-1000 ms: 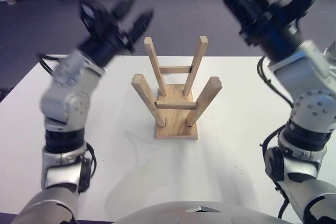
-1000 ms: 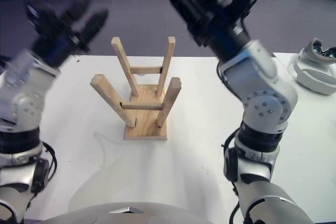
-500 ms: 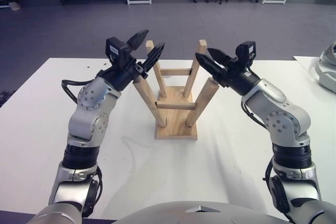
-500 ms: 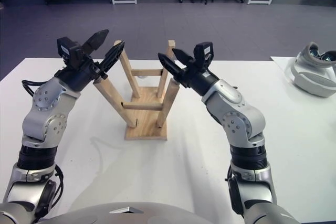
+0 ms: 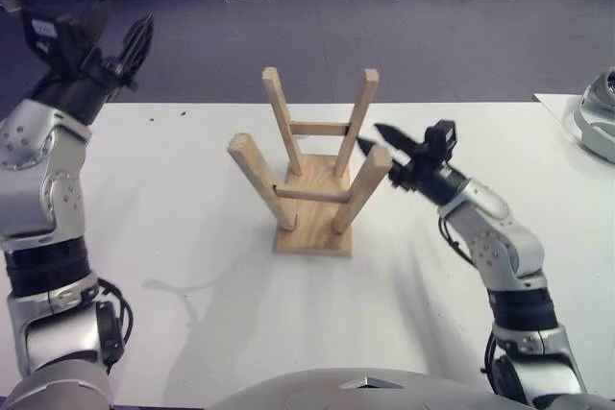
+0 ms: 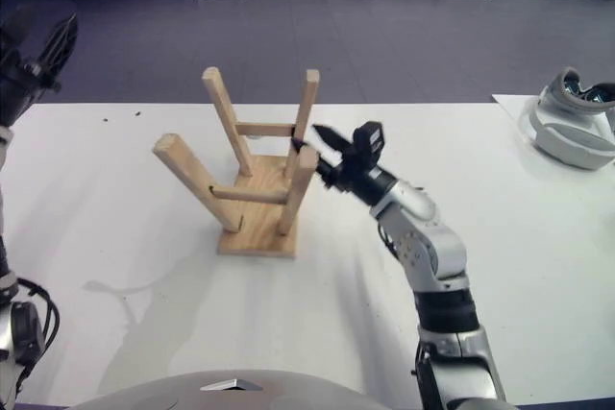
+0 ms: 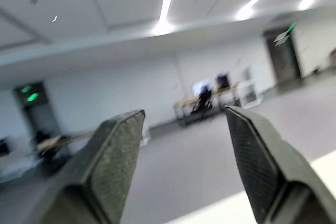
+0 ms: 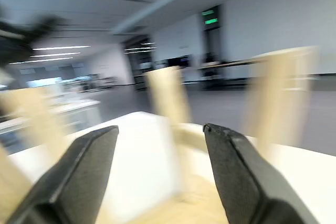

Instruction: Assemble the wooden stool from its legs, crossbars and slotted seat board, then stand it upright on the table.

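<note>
The left gripper (image 5: 119,32) has swung up and away, fingers apart; the right gripper (image 5: 371,138), also spread, nears the upturned pale wooden 4-legged stool (image 5: 309,194).

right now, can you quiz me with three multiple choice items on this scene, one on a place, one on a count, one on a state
1. Where is the right gripper?
A) raised far from the stool
B) by the top of the near right leg
C) under the stool

2. How many legs point up?
A) two
B) three
C) four

3. What state is the left gripper in?
A) open, empty
B) shut on a crossbar
C) shut on a leg

Key: 1 B, it sits right at that leg's top; 2 C, the stool rests upside down on its seat board with all four up; 3 A, its fingers stand apart with nothing between.
</note>
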`<action>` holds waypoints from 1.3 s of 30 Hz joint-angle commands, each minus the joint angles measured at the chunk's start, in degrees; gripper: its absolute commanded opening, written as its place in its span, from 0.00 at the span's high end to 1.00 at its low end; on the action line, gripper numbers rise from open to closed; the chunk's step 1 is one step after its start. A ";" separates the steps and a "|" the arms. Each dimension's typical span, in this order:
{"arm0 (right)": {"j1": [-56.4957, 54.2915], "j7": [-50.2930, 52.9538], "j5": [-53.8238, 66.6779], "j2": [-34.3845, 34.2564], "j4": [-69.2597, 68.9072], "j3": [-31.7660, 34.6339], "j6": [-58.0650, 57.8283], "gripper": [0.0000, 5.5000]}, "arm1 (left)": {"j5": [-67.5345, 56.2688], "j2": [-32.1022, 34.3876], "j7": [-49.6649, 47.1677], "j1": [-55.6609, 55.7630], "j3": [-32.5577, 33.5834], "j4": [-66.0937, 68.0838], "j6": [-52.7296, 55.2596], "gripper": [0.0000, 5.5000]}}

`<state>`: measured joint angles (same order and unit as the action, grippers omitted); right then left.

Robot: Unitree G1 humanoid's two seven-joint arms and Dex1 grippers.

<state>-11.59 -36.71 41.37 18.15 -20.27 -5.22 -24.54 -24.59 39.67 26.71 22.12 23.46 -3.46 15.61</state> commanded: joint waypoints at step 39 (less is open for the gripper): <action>-12.62 -14.76 -42.65 2.82 77.25 -4.76 50.42 0.45 | 21.72 4.59 12.72 -40.82 -26.38 -16.77 12.42 0.49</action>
<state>-26.95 -52.86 2.38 20.04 56.14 -8.34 28.15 -6.35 49.85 41.68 -20.70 5.89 -25.04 28.06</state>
